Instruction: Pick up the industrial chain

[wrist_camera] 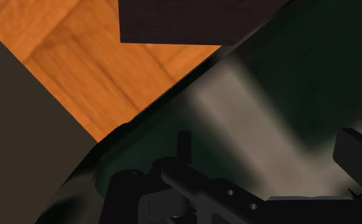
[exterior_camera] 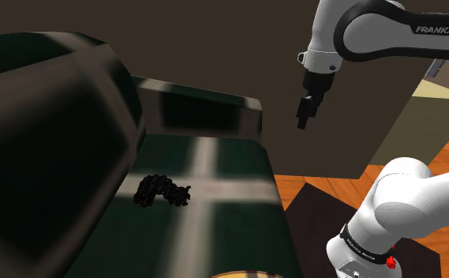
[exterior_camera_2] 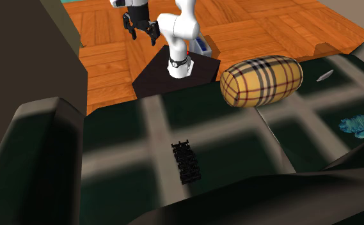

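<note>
Hanging high over the stand-side edge of the sofa (exterior_camera: pixel 215 158), the claw (exterior_camera: pixel 303 120) is released: in the second exterior view its two black fingers (exterior_camera_2: pixel 153 32) stand apart with nothing between them. The industrial chain (exterior_camera: pixel 162 190) lies well apart from the claw, far below it and farther out from the stand (exterior_camera_2: pixel 151 75), on the dark green seat where two pale stripes cross. In the shoulder view that puts it down and to the left of the claw. Under the claw the wrist view takes in the seat's rim and the wooden floor (wrist_camera: pixel 65 57) beside it, so the claw is judged to be about over the seat's border, not over the chain. The chain is a short, black, slightly bent heap of links; in the second exterior view its long axis runs roughly from the sofa's back toward the stand. The coming move therefore seems to need a reach outward from the stand and a long descent, with the fingers turned to close across the chain's narrow width. A plaid bolster cushion (exterior_camera_2: pixel 261 81) sits off to one side of the claw's likely path, well apart from the chain.
</note>
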Motion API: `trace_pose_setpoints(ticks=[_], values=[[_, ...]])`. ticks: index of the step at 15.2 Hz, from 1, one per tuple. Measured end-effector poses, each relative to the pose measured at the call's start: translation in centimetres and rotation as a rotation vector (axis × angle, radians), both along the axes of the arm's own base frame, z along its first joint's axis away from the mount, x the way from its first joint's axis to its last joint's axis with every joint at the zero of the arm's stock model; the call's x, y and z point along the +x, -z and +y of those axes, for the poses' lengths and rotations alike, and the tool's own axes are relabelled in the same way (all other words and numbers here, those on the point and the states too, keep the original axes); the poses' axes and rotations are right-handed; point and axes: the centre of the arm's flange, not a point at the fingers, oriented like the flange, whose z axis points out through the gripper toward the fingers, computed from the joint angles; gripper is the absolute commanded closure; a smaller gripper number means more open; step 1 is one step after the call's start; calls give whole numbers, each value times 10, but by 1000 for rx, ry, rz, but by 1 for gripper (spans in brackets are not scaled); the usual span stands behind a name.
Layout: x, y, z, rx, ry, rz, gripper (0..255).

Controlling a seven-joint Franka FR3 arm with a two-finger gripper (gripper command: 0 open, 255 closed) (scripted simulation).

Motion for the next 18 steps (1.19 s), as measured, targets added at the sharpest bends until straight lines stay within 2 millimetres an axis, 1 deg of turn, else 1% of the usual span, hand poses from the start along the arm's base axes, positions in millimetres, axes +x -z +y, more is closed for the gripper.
trace_pose_setpoints(ticks=[1,2,3,7,8,12,13,16,17,18], values=[[0,0,0,0,0,0,0],[3,4,3,1,-2,0,0],[10,13,8,3,-6,0,0],[32,39,33,13,-26,-7,0],[39,50,45,15,-31,-7,0],[66,79,71,26,-51,-14,0],[73,90,79,29,-56,-14,0],[93,112,103,37,-71,-20,0],[98,118,108,40,-76,-22,0],[108,126,116,42,-81,-24,0]])
